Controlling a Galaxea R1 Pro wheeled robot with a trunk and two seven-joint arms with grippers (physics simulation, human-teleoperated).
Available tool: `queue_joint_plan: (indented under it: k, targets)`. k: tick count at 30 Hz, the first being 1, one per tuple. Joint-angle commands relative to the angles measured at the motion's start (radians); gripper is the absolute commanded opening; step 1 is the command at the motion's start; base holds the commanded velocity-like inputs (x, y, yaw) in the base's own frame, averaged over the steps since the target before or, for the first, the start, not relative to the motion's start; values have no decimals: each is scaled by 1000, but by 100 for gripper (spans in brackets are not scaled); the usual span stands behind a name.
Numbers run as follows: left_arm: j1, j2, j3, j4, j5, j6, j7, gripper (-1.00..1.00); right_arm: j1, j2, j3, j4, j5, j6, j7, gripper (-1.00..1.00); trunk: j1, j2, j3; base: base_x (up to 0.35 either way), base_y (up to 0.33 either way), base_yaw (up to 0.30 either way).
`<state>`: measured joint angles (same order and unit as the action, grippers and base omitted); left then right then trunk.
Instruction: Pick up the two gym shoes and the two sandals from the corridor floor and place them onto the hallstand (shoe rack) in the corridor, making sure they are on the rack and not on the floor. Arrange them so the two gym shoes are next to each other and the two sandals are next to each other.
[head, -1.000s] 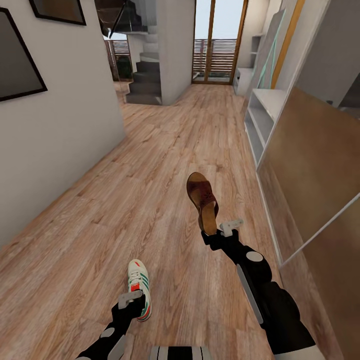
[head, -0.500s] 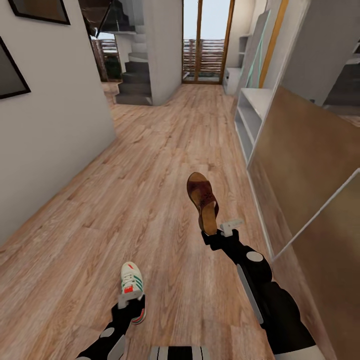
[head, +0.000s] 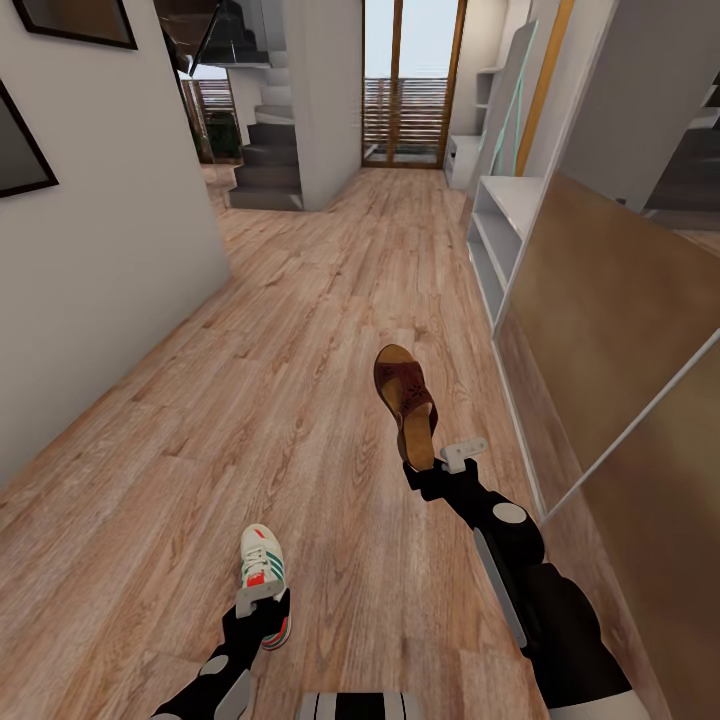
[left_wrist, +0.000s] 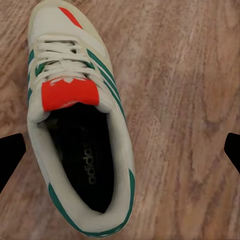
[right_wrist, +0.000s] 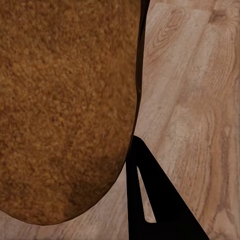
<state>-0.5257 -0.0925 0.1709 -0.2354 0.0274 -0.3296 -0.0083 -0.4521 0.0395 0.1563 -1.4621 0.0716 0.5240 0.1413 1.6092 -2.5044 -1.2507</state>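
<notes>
1. Two shoes in play: one sandal (head: 405, 400) and one gym shoe (head: 262, 580). The other of each pair is not accounted for.
2. Change over the last second: the whole head view has swung, with walls and corridor floor (head: 300, 400) sliding toward the picture's left. That is the robot turning, not the things moving.
3. The sandal kept its place against the right arm through the swing, so I judge it carried. The right gripper (head: 440, 462) pinches its heel end, toe pointing away and clear of the floor. In the right wrist view, one dark finger (right_wrist: 150, 200) lies along the sandal's (right_wrist: 65, 100) edge.
4. The gym shoe drifted with the floor, so I judge it is lying there, not held. It now sits more squarely under the left gripper (head: 262, 603).
5. The left gripper is spread wide. In the left wrist view the fingertips (left_wrist: 10, 152) stand at either side, and the shoe (left_wrist: 75, 125) lies between them, nearer one tip, touching neither.
6. White shelf units (head: 500, 235) line the right wall ahead, well apart from both shoes. Which one is the hallstand, I cannot tell.
7. Meaning: one sandal secured, gym shoe lined up for a grasp, nothing racked yet.
</notes>
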Motion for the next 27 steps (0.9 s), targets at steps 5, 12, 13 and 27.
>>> queue_joint_plan:
  k: [5, 12, 13, 27]
  targets:
    - [0, 0, 4, 1, 4, -3, -1, 100, 0, 0, -1, -1, 7, 5, 6, -100, 0, 0, -1, 28, 0, 0]
    - [0, 1, 4, 1, 5, -3, -1, 100, 0, 0, 0, -1, 7, 5, 6, -100, 0, 0, -1, 158, 0, 0]
    - [0, 2, 4, 1, 5, -3, -1, 100, 0, 0, 0, -1, 7, 5, 6, -100, 0, 0, -1, 64, 0, 0]
    - [0, 2, 5, -1, 6, -3, -1, 100, 0, 0, 0, -1, 7, 5, 6, -100, 0, 0, -1, 12, 0, 0]
